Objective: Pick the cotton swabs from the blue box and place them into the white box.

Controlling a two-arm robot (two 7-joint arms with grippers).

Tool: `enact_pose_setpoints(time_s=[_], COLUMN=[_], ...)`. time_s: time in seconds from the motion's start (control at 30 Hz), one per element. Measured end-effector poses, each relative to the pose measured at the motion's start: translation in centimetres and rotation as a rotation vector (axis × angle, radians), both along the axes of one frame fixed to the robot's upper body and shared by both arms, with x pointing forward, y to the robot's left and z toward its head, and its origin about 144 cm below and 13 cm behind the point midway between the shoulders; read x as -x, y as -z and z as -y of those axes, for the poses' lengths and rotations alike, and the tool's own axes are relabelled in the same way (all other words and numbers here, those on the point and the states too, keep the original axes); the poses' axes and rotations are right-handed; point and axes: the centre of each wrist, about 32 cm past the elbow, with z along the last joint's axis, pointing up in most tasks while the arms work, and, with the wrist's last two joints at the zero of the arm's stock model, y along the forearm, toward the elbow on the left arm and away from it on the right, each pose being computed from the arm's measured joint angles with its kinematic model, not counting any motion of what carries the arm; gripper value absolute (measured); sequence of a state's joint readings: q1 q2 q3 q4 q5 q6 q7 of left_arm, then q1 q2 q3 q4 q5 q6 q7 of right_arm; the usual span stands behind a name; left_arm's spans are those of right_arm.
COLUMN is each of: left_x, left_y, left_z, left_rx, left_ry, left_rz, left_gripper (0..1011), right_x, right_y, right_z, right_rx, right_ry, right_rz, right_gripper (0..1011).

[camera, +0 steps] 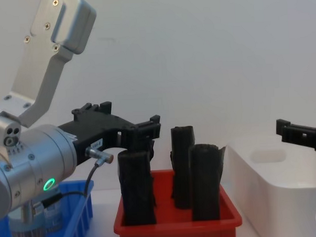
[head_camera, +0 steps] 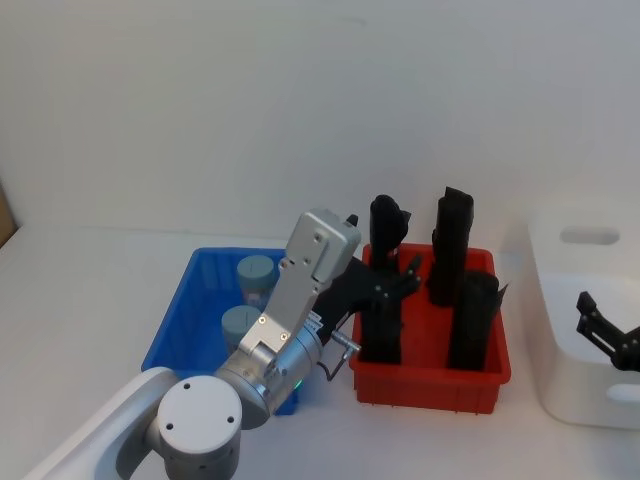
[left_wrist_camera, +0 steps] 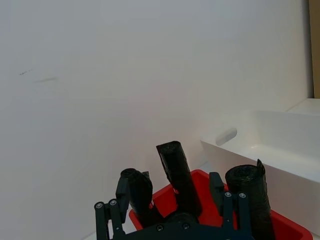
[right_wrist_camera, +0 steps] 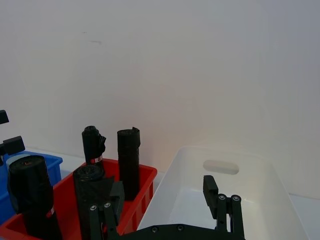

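Two cotton swabs tubs with grey-blue lids, one at the back (head_camera: 256,271) and one nearer (head_camera: 239,323), stand in the blue box (head_camera: 175,322) at the left. My left gripper (head_camera: 402,280) is open and empty. It hovers past the blue box's right edge, over the red bin; its fingers (left_wrist_camera: 108,214) frame the black rolls in the left wrist view. The white box (head_camera: 578,392) stands at the far right. My right gripper (head_camera: 600,325) hangs open and empty over it, with a finger (right_wrist_camera: 220,201) above the box's bare floor (right_wrist_camera: 200,200).
A red bin (head_camera: 425,388) with several upright black rolled cylinders (head_camera: 472,320) sits between the blue box and the white box. In the chest view the left gripper (camera: 143,130) is just above the rolls (camera: 136,187). A white wall stands close behind.
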State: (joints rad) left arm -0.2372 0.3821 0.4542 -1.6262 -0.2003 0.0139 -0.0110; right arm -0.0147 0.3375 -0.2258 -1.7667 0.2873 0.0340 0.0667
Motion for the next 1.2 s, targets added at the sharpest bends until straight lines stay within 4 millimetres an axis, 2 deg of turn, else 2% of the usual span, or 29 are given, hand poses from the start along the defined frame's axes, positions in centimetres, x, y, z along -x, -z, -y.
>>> enact_pose_setpoints(time_s=[1.2], left_x=[0.0], left_y=[0.0], left_z=[0.0], left_rx=[0.0], left_ry=[0.0], left_rz=[0.0], left_gripper=[1004], right_x=[0.0], right_y=[0.0], right_z=[0.0], right_rx=[0.0], right_ry=[0.0], right_rz=[0.0], right_gripper=[1001])
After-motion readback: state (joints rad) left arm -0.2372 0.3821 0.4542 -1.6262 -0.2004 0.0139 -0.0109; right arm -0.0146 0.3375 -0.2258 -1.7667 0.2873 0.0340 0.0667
